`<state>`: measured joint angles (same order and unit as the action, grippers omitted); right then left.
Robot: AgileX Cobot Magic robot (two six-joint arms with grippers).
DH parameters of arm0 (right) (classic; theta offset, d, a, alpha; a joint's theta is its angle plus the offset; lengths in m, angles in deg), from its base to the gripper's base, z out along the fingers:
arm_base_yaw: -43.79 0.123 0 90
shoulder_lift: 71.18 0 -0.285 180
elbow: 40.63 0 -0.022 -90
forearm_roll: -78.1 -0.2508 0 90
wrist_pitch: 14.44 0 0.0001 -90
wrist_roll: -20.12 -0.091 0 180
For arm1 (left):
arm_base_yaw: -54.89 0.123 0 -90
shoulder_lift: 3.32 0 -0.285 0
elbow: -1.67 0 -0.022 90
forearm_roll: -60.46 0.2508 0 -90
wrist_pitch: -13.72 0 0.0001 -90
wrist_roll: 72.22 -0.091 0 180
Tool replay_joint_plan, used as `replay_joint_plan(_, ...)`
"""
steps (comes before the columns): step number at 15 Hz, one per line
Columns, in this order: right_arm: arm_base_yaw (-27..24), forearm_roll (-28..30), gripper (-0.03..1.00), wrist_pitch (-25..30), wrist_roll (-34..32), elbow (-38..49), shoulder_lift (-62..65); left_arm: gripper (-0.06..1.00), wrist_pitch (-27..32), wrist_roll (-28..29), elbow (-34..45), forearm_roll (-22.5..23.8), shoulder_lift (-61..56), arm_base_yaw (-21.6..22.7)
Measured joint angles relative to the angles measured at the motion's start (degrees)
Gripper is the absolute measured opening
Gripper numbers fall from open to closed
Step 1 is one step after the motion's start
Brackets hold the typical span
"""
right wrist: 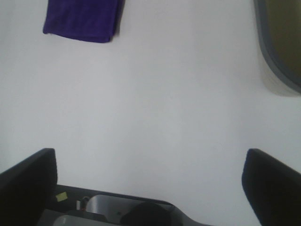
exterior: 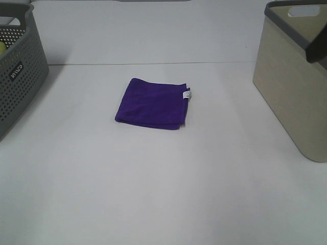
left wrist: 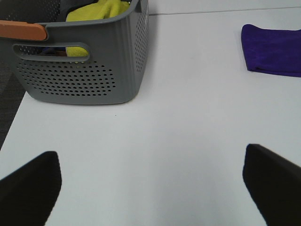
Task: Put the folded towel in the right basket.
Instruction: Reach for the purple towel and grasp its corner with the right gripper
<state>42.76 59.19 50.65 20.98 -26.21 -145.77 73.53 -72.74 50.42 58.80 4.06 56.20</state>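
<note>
My left pincer (left wrist: 150, 186) and right pincer (right wrist: 150, 181) are apart. Grabbing only one layer could unfold the towel (exterior: 152, 103) mid-frame.

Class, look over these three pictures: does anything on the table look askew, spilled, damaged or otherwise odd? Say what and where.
Nothing stands out. The purple towel lies flat and neatly folded mid-table, only its small white tag poking out at one corner. The grey basket and the beige basket stand upright, with nothing spilled.
</note>
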Motion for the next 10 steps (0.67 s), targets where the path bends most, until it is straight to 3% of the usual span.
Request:
replay_joint_plan(1,0.2,-2.2,0.97,-1.1,0.0,-2.5,-4.0,0.99,0.0,0.0,0.0,0.0,0.0,0.0)
replay_joint_plan(2,5.4,-3.0,0.96,-4.5,-0.2,-7.3,-12.1,0.99,0.0,0.0,0.0,0.0,0.0,0.0)
replay_joint_plan(6,16.0,-2.3,0.96,-5.4,-3.2,-19.4,-28.6,0.99,0.0,0.0,0.0,0.0,0.0,0.0)
replay_joint_plan(10,19.3,-2.8,0.96,-6.4,-4.5,-33.6,-46.1,0.99,0.0,0.0,0.0,0.0,0.0,0.0)
